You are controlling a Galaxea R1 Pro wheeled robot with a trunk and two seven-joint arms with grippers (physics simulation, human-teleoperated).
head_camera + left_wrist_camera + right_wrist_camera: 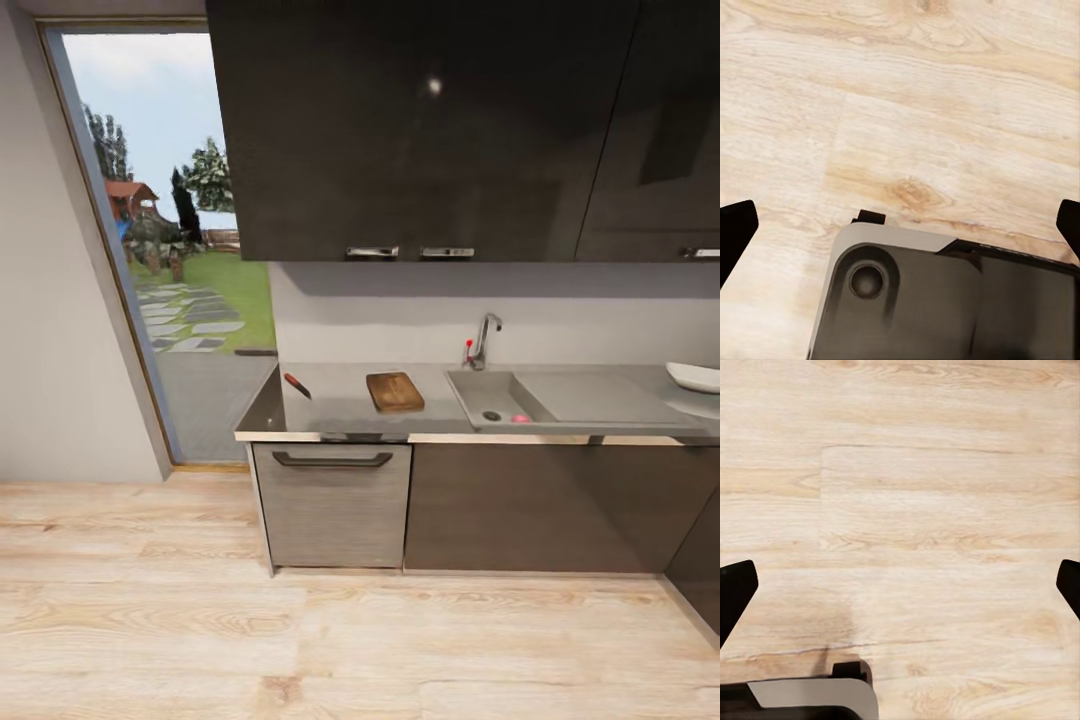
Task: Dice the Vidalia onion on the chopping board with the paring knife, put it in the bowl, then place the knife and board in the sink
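Observation:
Across the room runs the grey countertop (340,405) over dark cabinet fronts. The brown chopping board (395,391) lies on it left of the sink (500,398). Further left, near the counter's end, rests the paring knife (297,385) with its red handle. A small pink Vidalia onion (520,418) sits in the basin beside the round drain. The white bowl (695,377) stands at the far right, cut by the picture's edge. My left gripper (900,225) and right gripper (900,585) both hang open over the wooden floor, with nothing between their fingers.
A chrome tap (485,340) with a red dot rises behind the sink. Dark upper cabinets (440,130) hang above the counter. A tall glass door (170,250) to a garden stands left of it. Pale wooden floor (300,640) lies between me and the cabinets. My base (945,300) shows in the left wrist view.

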